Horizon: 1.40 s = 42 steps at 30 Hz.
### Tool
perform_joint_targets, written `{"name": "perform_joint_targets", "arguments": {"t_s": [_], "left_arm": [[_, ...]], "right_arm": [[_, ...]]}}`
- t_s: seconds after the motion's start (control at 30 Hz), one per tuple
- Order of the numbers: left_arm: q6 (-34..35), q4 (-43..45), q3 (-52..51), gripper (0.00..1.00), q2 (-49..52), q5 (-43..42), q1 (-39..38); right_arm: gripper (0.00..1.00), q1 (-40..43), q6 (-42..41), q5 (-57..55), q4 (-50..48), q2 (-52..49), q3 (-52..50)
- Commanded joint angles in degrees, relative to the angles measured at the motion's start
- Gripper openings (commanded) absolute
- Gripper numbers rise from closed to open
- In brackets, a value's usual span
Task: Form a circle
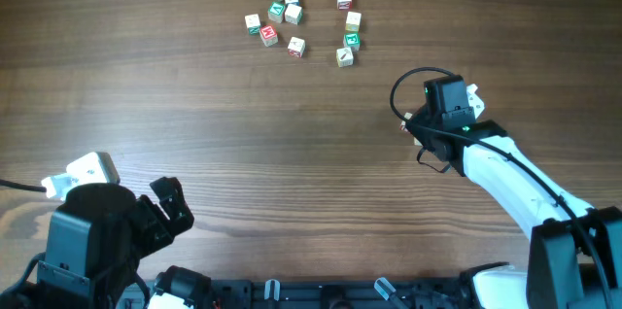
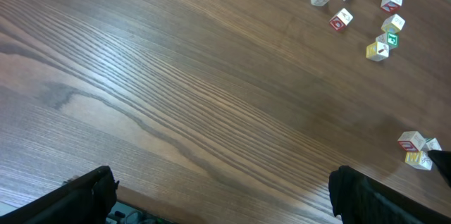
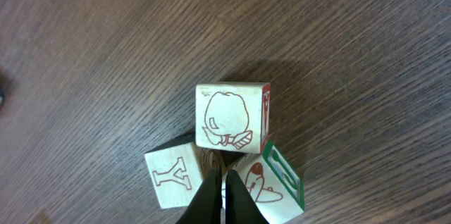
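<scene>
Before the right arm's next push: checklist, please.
1. Right claw shut, nothing held: ok.
2. Its tips sit between the Y cube and the green-edged cube; touching either: cannot tell.
3. Red-drawing cube lies just ahead of the tips: ok.
4. These three joined to the main cube group: not ok, bare table between.
5. Circle formed: not ok, scattered clumps.
6. Left claw open, far from the cubes: ok.
</scene>
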<state>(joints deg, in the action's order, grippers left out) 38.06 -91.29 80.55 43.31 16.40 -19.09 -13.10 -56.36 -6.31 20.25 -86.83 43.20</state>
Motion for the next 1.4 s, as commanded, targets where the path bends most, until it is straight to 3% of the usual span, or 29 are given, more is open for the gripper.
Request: {"name": "perform_joint_targets", "arguments": {"t_s": [0.0, 1.37], "left_arm": [[0.57, 0.13, 0.00, 1.00, 0.13, -0.31, 0.26], [0.57, 0.13, 0.00, 1.00, 0.13, -0.31, 0.26]], "right_arm": [[0.05, -0.24, -0.74, -1.36, -0.28, -1.16, -0.57], [0.04, -0.24, -0.70, 2.51, 2.29, -1.03, -0.57]]}}
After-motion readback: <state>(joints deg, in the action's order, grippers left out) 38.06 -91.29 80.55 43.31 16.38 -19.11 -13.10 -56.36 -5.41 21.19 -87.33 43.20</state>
